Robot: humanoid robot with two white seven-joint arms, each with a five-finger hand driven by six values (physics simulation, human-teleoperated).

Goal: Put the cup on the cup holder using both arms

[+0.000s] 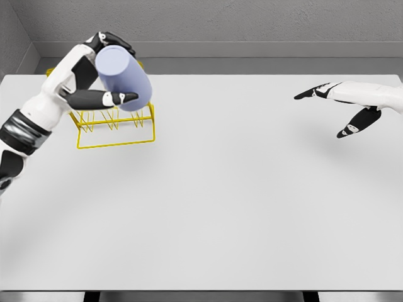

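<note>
One cup point(123, 77) sits gripped in the left robot hand point(108, 94), tilted, directly above the holder point(115, 128) at the worktop's point(227, 207) far left. Right robot hand point(343, 108), fingers spread and empty, hovers well apart from the holder, far right.

A broad white table point(239, 207) filled most of the frame, its far edge running along the top below a grey wall and its near edge crossing the bottom. Its surface was smooth and matte, with soft shadow toward the lower left corner. Directly on it, in the upper left of the frame, stood a yellow wire cup holder point(116, 133), its rectangular base frame resting flat on the tabletop and thin upright prongs rising from it. Its upper part was partly hidden.
</note>
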